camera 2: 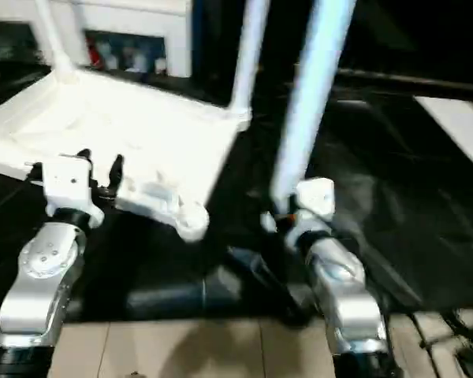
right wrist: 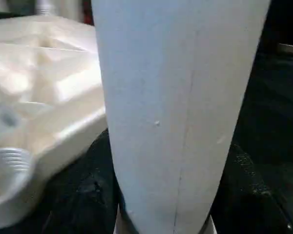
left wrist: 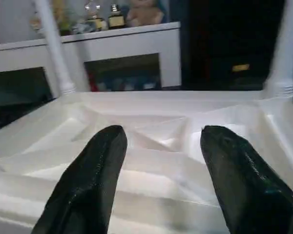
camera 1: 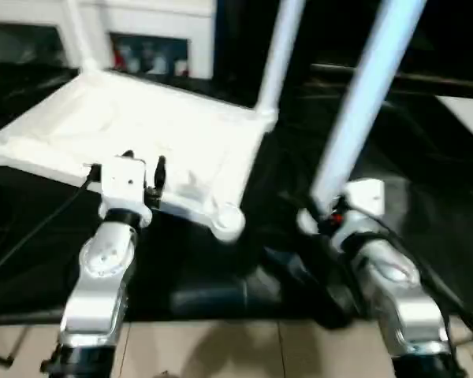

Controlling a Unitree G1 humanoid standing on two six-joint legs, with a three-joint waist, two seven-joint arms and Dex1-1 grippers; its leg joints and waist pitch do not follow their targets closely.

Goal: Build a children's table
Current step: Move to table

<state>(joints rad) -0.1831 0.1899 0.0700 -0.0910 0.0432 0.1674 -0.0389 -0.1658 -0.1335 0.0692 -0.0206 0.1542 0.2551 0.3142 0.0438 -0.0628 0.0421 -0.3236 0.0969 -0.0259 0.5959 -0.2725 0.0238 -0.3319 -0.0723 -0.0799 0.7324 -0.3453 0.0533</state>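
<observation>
Fingers (left wrist: 88, 180) straddle tabletop (camera 1: 142, 126) rim; right gripper (camera 1: 327, 213) clasps leg (camera 1: 363, 102).

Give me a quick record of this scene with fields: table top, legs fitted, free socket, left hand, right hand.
table top: upside down, ribbed underside up, on a dark surface
legs fitted: two upright at the far corners
free socket: near corner, threaded, no leg in it
left hand: open, fingers over the top's near edge
right hand: closed on a loose leg, held upright beside the top
</observation>
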